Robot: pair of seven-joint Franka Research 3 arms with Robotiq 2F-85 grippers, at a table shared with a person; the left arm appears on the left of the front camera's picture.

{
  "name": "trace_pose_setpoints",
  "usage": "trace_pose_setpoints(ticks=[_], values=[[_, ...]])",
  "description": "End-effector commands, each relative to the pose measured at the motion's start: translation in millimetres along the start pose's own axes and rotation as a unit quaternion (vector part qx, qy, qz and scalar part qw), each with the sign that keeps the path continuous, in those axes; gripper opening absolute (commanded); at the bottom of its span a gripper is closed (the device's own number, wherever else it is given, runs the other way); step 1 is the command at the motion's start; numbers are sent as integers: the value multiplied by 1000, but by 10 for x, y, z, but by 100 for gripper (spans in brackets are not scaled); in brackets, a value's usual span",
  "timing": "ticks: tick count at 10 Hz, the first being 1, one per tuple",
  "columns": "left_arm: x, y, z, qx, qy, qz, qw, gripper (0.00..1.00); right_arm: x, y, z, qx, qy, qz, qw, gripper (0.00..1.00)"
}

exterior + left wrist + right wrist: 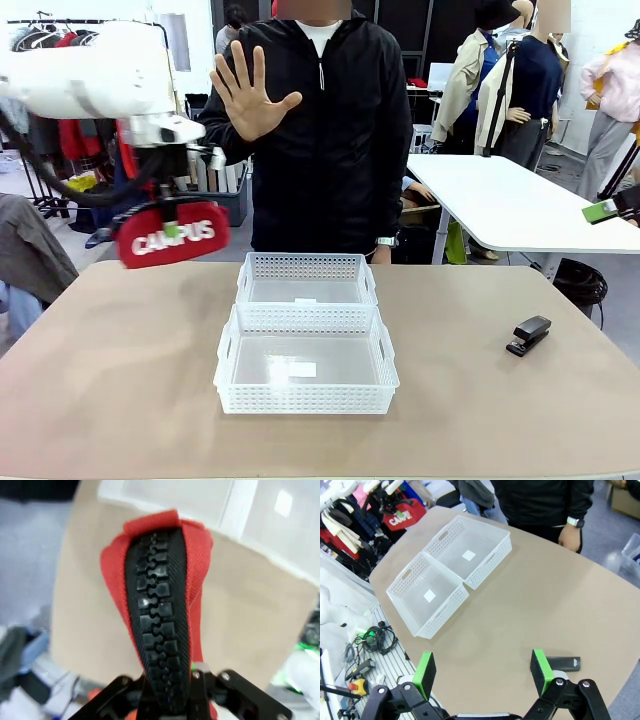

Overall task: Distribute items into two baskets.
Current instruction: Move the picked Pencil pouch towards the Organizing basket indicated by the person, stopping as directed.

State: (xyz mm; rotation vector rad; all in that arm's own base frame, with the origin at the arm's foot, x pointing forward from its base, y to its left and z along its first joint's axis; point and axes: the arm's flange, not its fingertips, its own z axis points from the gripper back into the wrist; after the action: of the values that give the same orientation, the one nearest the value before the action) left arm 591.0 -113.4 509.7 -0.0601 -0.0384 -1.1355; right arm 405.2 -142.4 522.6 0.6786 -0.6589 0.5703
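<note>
A red fabric pouch [190, 240] with white "CAMPUS" lettering hangs in the air over the far left corner of the tan counter [120, 380]. The left claw [172, 228] grips it from above, clamped on the middle of its top edge. In the left wrist view, the pouch's thick black zipper [157, 610] runs straight away from the claw, with red cloth bulging on either side.

Two matching white lattice baskets sit end to end at the middle of the counter, touching: a nearer basket [305, 400] and a farther basket [305, 268]. Both lie lower than the pouch and to its right.

A small black stapler [528, 335] lies on the counter's right side, well apart from the baskets. The right claw [482, 672] hovers above the counter, spread wide and holding nothing. In the right wrist view the stapler lies just beside one green pad [540, 666].

A person across the counter holds up an open hand [250, 95].
</note>
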Motion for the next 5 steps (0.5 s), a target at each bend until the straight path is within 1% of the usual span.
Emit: trace_pose_setpoints(ticks=[1,2,3,4,5], values=[[-698,-317,53,2,16,36,999,0,21,7,4,0,-3,3,1000,100],[-719,-375,38,-2,11,24,1000,0,21,7,4,0,-3,3,1000,100],[-648,-376,37,-9,9,16,1000,0,21,7,4,0,-3,3,1000,100],[-647,-354,48,-22,-3,9,1000,0,21,7,4,0,-3,3,1000,100],[-674,-336,64,-28,-6,15,999,0,21,7,4,0,-3,3,1000,100]])
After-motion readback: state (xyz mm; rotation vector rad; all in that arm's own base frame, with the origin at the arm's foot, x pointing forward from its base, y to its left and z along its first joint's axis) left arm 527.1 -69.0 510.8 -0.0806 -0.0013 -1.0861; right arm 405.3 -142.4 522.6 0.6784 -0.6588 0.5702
